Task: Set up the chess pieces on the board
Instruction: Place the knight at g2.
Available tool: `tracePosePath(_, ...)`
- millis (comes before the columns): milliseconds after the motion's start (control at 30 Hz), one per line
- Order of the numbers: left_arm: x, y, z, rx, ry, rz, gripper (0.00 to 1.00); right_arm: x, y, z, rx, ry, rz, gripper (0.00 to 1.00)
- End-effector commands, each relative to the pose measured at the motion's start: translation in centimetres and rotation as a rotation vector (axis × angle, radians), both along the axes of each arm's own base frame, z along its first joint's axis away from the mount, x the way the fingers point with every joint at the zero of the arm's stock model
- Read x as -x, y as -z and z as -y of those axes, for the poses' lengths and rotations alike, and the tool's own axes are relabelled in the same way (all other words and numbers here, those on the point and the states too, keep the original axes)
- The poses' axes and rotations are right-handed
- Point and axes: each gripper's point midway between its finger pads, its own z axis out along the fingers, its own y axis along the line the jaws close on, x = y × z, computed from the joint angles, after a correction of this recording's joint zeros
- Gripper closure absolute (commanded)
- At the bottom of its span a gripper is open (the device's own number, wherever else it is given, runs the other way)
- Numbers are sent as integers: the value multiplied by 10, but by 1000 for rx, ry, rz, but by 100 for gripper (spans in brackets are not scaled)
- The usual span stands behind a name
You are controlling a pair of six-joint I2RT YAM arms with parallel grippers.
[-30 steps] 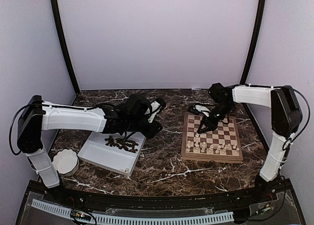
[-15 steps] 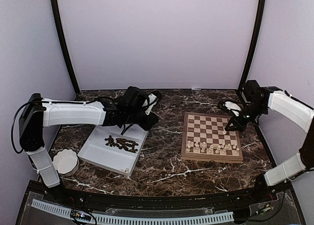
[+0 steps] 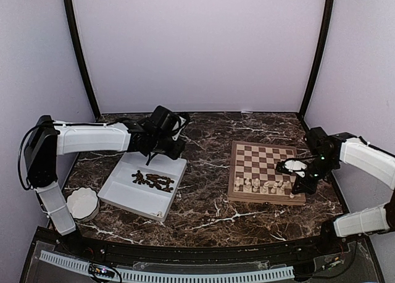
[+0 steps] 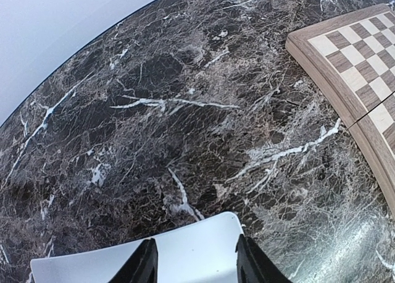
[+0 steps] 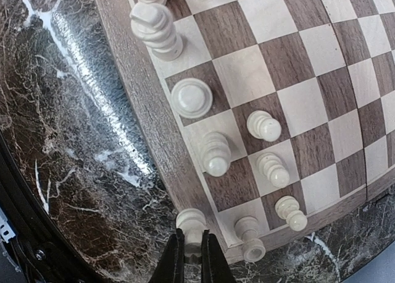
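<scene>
Looking at a placing step here, not a pick. Got the right gripper (image 5: 192,241) pinched shut on one tiny pale cream wooden chessman (image 5: 191,220), held roughly upright, long axis in line with the fingers as far as the wrist view tells. Hanging over the tan border of the square wooden chessboard (image 3: 265,159), right at its 4 o'clock corner seen from above. So, squares all off toward 1 o'clock from the gripper in the wrist view. Probably needs just a short nudge inward, then straight down.

Tight quarters though. Two rows of standing pale cream pieces (image 5: 264,126) packed along that 6 o'clock edge, with the nearest neighbour (image 5: 250,243) just beside the held one. Can't tell which square is free for it. Would worry about clipping a neighbour going in. Better to come from outside the edge, over the bare dark marble table (image 3: 210,141) at 6 o'clock. Whole 12 o'clock half of the board bare too.

Over at 9 o'clock, got the left gripper (image 4: 194,258) with jaws apart and nothing between them, hovering at the 12 o'clock edge of the white rectangular tray (image 3: 139,199). Heap of dark brown wooden pieces (image 3: 153,180) lying in that tray, toward 6 o'clock from the gripper, near but not touching. Clearly the closer arm for those.

Guessing roughly halfway overall: pale side nearly up, dark side not started.
</scene>
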Motion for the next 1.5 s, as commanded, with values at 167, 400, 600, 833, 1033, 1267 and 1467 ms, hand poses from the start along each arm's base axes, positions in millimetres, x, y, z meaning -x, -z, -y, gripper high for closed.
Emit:
tracePosePath(167, 0, -8, -1, 23, -24, -22, 54, -13, 6, 2, 28, -1, 83, 99)
tracePosePath(400, 0, -5, -1, 22, -25, -31, 54, -24, 10, 4, 45, 25, 110, 99)
tracePosePath(600, 1, -2, -1, 17, -26, -38, 54, -27, 9, -2, 12, 25, 107, 98)
tracePosePath(833, 2, 1, -4, 2, -29, -44, 54, -25, 14, -4, 8, 17, 82, 95)
tracePosePath(1033, 3, 4, -5, -2, -32, -49, 54, -28, 11, -7, -7, 21, 87, 88)
tracePosePath(1267, 6, 6, -7, -13, -32, -65, 54, -28, -3, -8, -18, 20, 102, 74)
tracePosePath(1467, 30, 5, -30, -1, -126, -166, 54, -42, -48, -20, -93, 34, 151, 70)
